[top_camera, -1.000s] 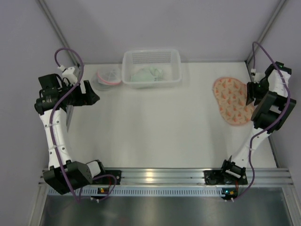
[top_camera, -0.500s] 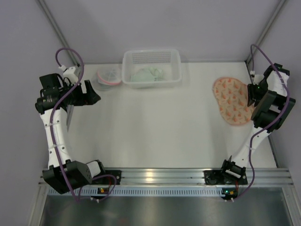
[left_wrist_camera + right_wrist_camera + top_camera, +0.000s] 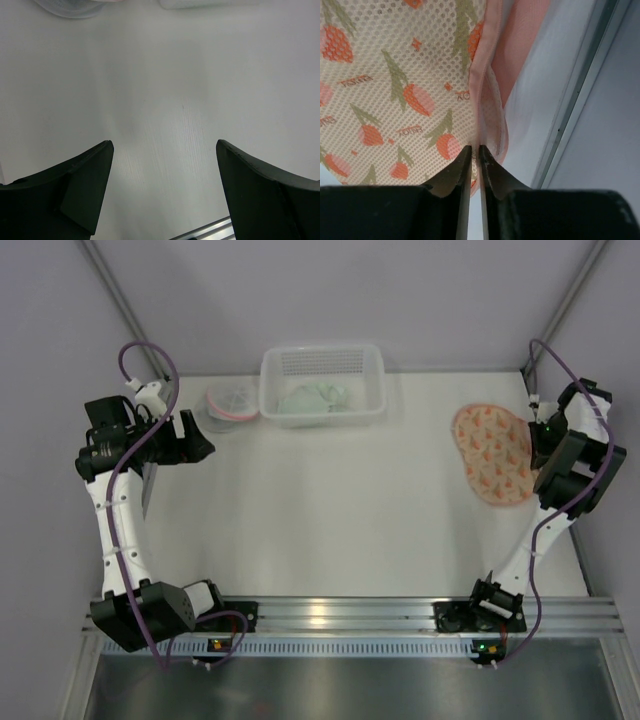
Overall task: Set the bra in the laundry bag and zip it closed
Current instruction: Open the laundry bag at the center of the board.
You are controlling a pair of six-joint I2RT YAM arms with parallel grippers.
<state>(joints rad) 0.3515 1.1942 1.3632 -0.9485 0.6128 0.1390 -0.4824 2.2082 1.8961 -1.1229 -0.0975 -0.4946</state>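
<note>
Closed tighter, our right gripper (image 3: 475, 150) pinches the laundry bag (image 3: 395, 85) at three o'clock (presumably to open it); left gripper (image 3: 164, 150) gapes empty.

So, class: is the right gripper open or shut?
Shut on the bag: the right gripper has its fingers almost together in the wrist view, pinching the bag's pink edge.

Mesh cloth laundry bag (image 3: 395, 75), matt white table (image 3: 330, 510)

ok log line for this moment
right tool: shut on laundry bag edge | left tool: open, above table | bra: in basket
</note>
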